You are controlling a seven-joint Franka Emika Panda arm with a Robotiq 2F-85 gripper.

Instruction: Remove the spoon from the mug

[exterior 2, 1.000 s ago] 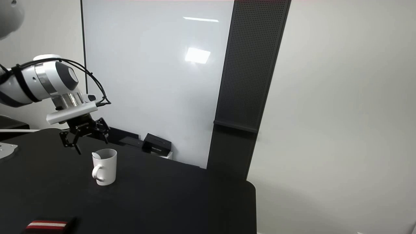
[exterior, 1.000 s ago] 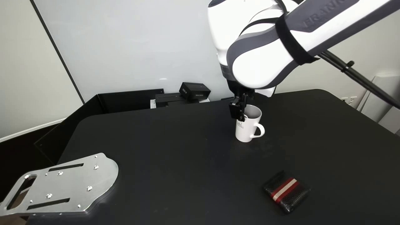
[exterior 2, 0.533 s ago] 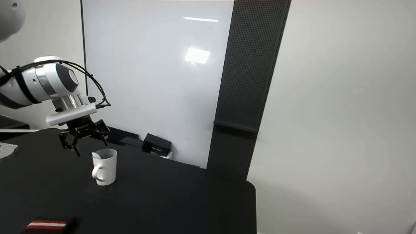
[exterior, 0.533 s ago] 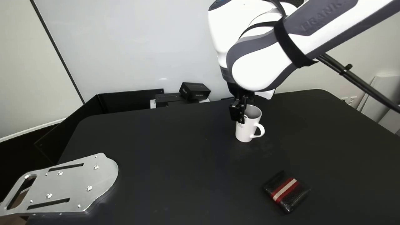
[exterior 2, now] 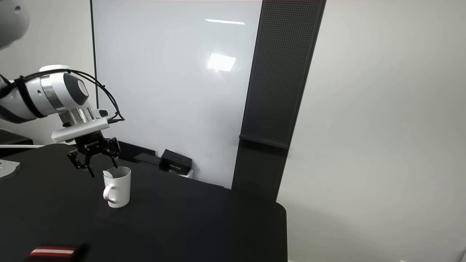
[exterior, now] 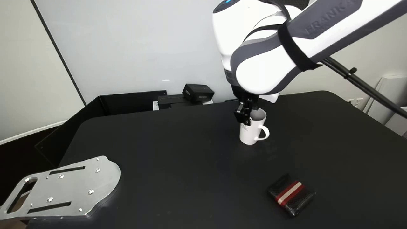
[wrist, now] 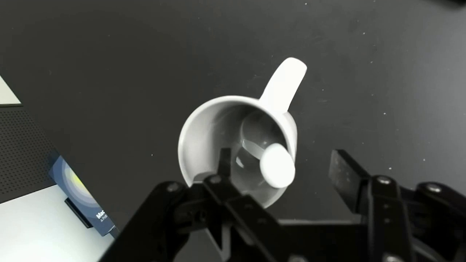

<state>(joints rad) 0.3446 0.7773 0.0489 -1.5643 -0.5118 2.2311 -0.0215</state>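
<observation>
Spoon leans in the mug, wide end up at the rim, long axis slanting down inside, and the fingers are spread, holding nothing, one on either side of that end in the wrist view, probably just above it.

Arm: I'm slanting down
Gripper: I'm hanging near the far table edge
Fingers: mine are standing apart
</observation>
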